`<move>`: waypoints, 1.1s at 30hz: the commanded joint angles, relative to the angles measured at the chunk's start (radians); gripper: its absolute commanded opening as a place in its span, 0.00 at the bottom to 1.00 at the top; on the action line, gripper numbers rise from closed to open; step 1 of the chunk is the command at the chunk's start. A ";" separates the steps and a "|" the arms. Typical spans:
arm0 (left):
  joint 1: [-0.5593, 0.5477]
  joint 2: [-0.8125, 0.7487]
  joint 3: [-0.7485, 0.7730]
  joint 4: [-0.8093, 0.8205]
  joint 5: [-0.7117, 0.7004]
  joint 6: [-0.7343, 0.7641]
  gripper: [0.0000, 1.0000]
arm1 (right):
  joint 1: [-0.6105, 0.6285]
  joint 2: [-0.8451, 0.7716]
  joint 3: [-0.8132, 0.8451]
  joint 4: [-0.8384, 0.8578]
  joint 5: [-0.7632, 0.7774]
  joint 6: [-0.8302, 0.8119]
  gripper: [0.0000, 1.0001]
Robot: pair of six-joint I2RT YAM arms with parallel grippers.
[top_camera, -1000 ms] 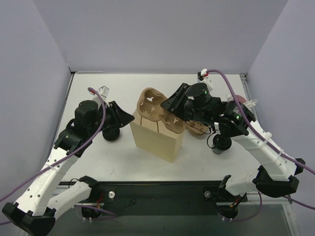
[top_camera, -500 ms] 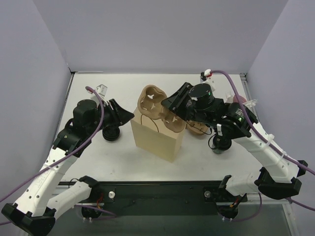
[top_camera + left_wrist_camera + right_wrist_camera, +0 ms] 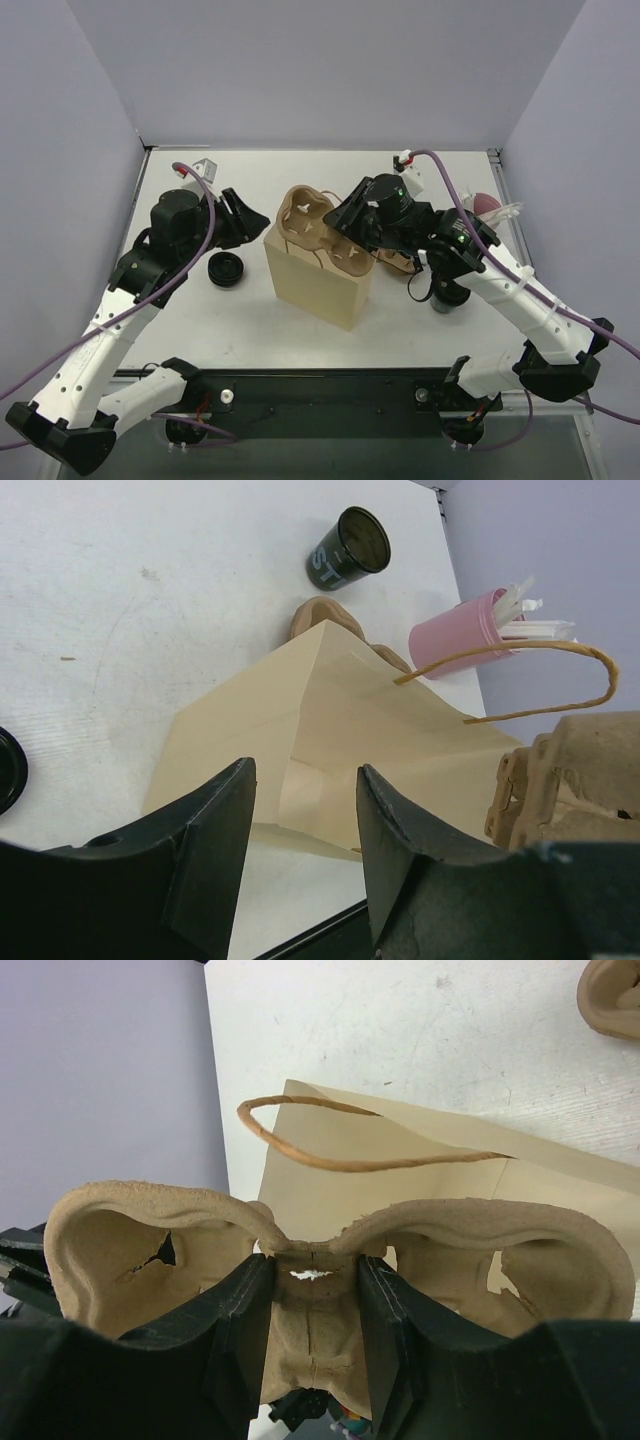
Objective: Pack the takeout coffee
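carrier (image 3: 318, 222) shifted over bag (image 3: 310, 287), right hand (image 3: 312, 1282) gripping; left hand (image 3: 305, 825) spread

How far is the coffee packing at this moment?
Done: the paper bag stands open. In hand: the right claw holds the pulp carrier over its mouth; the left claw is open beside the rim. Left: lowering the carrier in; the dark cup and black lid are outside the bag.

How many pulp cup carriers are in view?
2. A carrier in the right gripper over the bag; another carrier on the table beside the bag, partly hidden.
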 commanded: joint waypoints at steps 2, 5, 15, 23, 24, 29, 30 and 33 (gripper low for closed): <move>0.000 -0.005 0.004 0.023 -0.029 0.046 0.55 | -0.017 0.032 0.015 0.023 0.020 0.017 0.32; -0.002 -0.002 -0.020 0.043 -0.016 0.051 0.55 | -0.019 0.052 0.036 0.024 0.017 0.018 0.31; -0.002 0.014 -0.062 0.102 0.041 0.072 0.56 | -0.036 0.071 0.027 0.043 0.000 0.031 0.31; -0.003 0.017 -0.100 0.132 0.075 0.074 0.49 | -0.057 0.047 -0.041 0.065 -0.027 0.064 0.31; -0.003 0.011 -0.106 0.134 0.078 0.071 0.47 | -0.059 0.051 -0.034 0.067 -0.038 0.066 0.31; -0.008 0.000 -0.125 0.146 0.092 0.059 0.30 | -0.060 0.060 0.004 0.073 -0.052 0.081 0.31; -0.008 0.000 -0.125 0.149 0.098 0.056 0.28 | -0.060 0.058 0.001 0.076 -0.056 0.086 0.31; -0.011 -0.002 -0.128 0.149 0.103 0.049 0.20 | -0.060 0.058 -0.022 0.090 -0.061 0.098 0.31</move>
